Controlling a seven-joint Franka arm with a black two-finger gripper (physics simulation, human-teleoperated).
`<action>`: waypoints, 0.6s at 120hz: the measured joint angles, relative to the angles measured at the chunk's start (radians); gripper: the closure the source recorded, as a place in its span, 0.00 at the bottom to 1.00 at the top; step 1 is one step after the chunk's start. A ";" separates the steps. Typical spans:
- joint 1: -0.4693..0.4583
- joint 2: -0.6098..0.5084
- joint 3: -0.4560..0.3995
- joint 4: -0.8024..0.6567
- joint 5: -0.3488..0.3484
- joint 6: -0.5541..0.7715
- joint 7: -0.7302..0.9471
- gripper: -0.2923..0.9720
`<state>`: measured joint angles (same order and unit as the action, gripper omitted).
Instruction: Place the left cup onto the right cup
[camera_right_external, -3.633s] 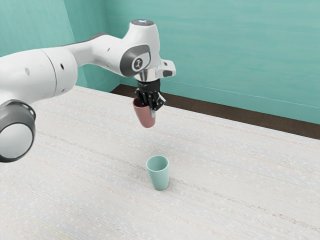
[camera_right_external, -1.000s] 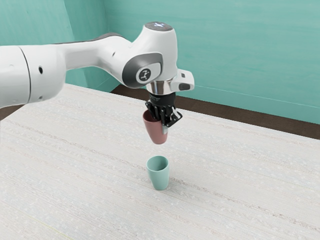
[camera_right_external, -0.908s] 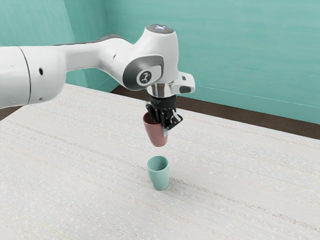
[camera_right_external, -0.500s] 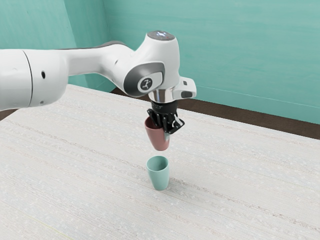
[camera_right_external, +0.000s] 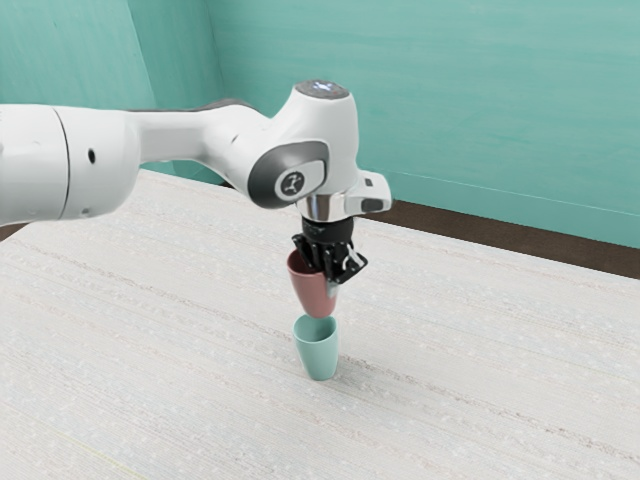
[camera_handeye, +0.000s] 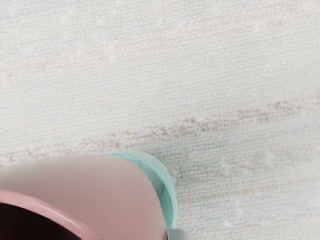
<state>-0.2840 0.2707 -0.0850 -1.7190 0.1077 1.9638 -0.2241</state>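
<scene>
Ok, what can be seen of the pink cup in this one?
The pink cup is a plain, matte, tapered tumbler without a handle, dark inside. The tool grips its rim, holding it mouth-up and slightly tilted above the table. Its narrow base hangs right at the mouth of the teal cup; contact cannot be judged.

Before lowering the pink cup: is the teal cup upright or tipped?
Upright: the teal cup stands on its base, mouth up, directly beneath the held pink cup.

This is a bare, lab-like test room for robot work: plain teal walls (camera_right_external: 480, 90) meet in a corner above a dark strip of floor (camera_right_external: 500, 235), and a white robot arm (camera_right_external: 150, 150) reaches over a wide, pale, wood-grained table (camera_right_external: 500, 380).
</scene>
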 joint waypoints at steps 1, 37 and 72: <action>0.000 0.000 0.000 -0.001 0.000 0.000 0.000 0.85; -0.001 0.000 -0.001 -0.012 -0.004 0.018 -0.011 0.85; 0.002 0.004 -0.001 -0.032 -0.007 0.030 -0.018 0.85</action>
<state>-0.2821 0.2748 -0.0860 -1.7513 0.1008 1.9938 -0.2420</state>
